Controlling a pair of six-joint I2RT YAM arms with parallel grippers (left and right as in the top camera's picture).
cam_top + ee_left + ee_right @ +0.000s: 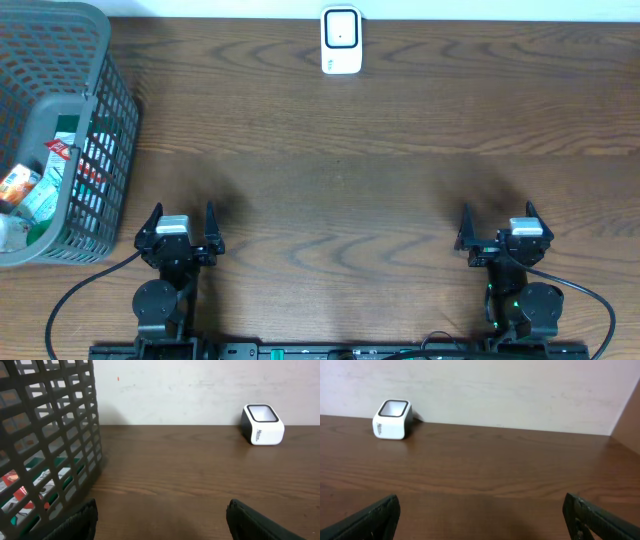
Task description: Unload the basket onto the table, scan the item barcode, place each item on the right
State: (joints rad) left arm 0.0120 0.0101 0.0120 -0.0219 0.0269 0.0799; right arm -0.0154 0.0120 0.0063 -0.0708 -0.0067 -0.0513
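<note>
Both arms parked at the near edge of the worktop [340,180]. The left pincer [182,216] has its fingers spread wide with nothing between them, and so does the right pincer [499,218]; both wrist views show bare wood between the tips. The grey lattice basket [118,120] stands at the far left, just beyond the left arm. It holds a jumble of small packets [38,185], red-and-white, green-and-white and one orange, lying on top of each other against the near wall. No barcode is legible from any view, so which face carries it cannot be told. The scanner [341,40], a small white box with a pale, dark-rimmed window, sits at the far edge centre, well apart from the basket and from both arms. Judgement: nothing has been picked yet, and the left arm is the natural one to reach in. The packets look light, and the wrappers are probably thin film (likely slick and crushable, prone to sliding under a hard squeeze). Best taken across a narrow side or an end seam, from above through the open top. The broad printed faces should stay uncovered for the scanner window. Main risk: snagging the lattice, or lifting two packets at once.
</note>
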